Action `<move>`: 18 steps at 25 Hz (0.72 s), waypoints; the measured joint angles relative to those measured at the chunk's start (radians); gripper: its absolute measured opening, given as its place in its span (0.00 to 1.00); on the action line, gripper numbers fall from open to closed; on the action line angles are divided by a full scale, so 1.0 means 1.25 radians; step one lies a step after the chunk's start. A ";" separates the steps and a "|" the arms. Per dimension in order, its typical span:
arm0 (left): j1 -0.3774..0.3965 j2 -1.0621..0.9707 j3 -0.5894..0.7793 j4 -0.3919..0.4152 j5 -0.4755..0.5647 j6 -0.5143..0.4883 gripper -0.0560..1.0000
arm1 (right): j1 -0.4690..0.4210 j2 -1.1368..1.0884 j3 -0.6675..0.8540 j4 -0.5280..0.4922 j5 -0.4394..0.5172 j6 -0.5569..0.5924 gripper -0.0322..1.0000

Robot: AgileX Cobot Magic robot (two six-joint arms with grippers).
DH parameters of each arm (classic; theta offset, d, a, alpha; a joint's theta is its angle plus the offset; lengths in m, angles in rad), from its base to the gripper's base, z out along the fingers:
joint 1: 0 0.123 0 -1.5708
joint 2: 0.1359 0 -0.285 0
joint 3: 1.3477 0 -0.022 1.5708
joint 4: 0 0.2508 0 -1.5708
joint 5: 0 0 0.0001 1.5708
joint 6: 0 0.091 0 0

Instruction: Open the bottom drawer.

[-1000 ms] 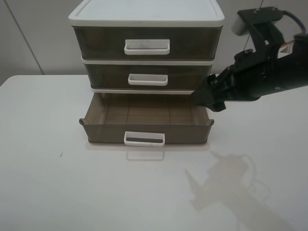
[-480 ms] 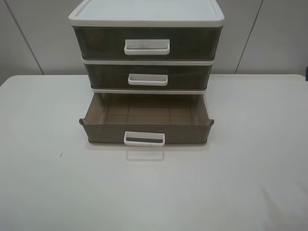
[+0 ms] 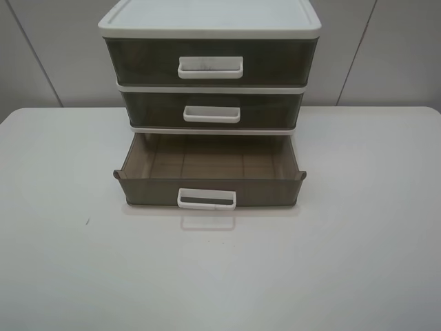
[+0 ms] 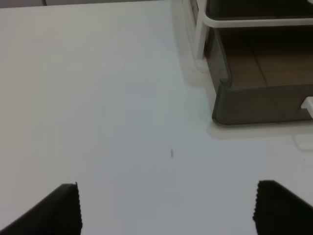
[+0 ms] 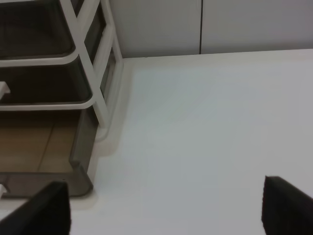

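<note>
Neither arm shows in the exterior high view. The left pincer (image 4: 168, 208) appears only in its own wrist view: two dark fingertips, one at 7 o'clock (image 4: 54, 210) and one at 5 o'clock, spread wide with nothing between them. The right pincer (image 5: 166, 208) likewise shows two dark fingertips, at 7 o'clock (image 5: 46, 210) and 5 o'clock, parted wide and holding nothing.
</note>
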 joint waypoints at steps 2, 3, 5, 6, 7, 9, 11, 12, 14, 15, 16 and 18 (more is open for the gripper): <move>0.000 0.000 0.000 0.000 0.000 0.000 0.73 | 0.000 -0.042 0.034 0.000 0.002 0.000 0.68; 0.000 0.000 0.000 0.000 0.000 0.000 0.73 | 0.000 -0.064 0.050 0.000 0.004 0.000 0.68; 0.000 0.000 0.000 0.000 0.000 0.000 0.73 | 0.000 -0.104 0.084 0.000 0.005 0.000 0.68; 0.000 0.000 0.000 0.000 0.000 0.000 0.73 | 0.000 -0.126 0.097 0.000 0.005 0.000 0.68; 0.000 0.000 0.000 0.000 0.000 0.000 0.73 | 0.000 -0.145 0.108 0.000 0.006 0.000 0.68; 0.000 0.000 0.000 0.000 0.000 0.000 0.73 | 0.000 -0.185 0.124 0.008 0.005 0.000 0.68; 0.000 0.000 0.000 0.000 0.000 0.000 0.73 | 0.000 -0.218 0.133 0.018 0.005 0.000 0.68; 0.000 0.000 0.000 0.000 0.000 0.000 0.73 | 0.000 -0.225 0.136 0.019 0.005 0.000 0.68; 0.000 0.000 0.000 0.000 0.000 0.000 0.73 | 0.000 -0.227 0.144 0.018 0.013 0.000 0.68; 0.000 0.000 0.000 0.000 0.000 0.000 0.73 | -0.002 -0.227 0.146 0.018 0.017 0.000 0.68; 0.000 0.000 0.000 0.000 0.000 0.000 0.73 | -0.008 -0.227 0.146 0.018 0.017 0.000 0.68; 0.000 0.000 0.000 0.000 0.000 0.000 0.73 | -0.027 -0.227 0.146 0.016 0.017 0.000 0.68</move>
